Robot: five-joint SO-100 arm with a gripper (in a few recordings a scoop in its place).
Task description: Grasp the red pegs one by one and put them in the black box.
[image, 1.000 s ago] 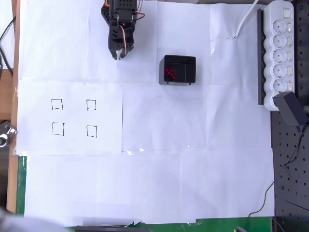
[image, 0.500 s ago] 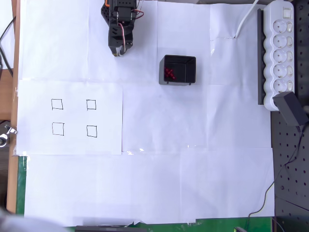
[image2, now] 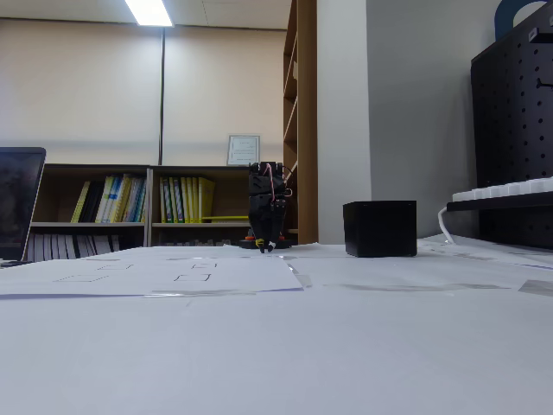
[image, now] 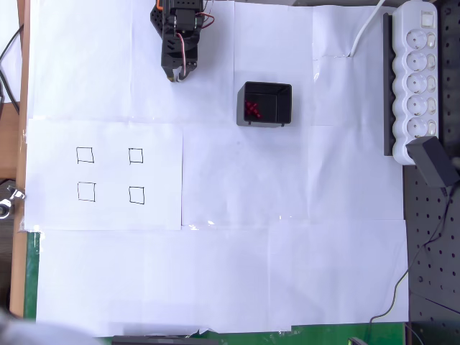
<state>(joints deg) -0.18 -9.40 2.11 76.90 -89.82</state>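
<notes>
Tiny dark-red round pegs (image: 252, 109) cluster at the left inside the small square black plastic box (image: 279, 108); the black two-finger gripper (image: 172, 75), far left of it, looks pinched together and empty.

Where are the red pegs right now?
In the overhead view the red pegs lie clustered inside the black box, against its left wall. The box sits right of the tool and above the drawn squares, which are all vacant.

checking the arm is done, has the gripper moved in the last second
Yes. In the overhead view the gripper has drawn back toward the top edge, away from the box.
</notes>
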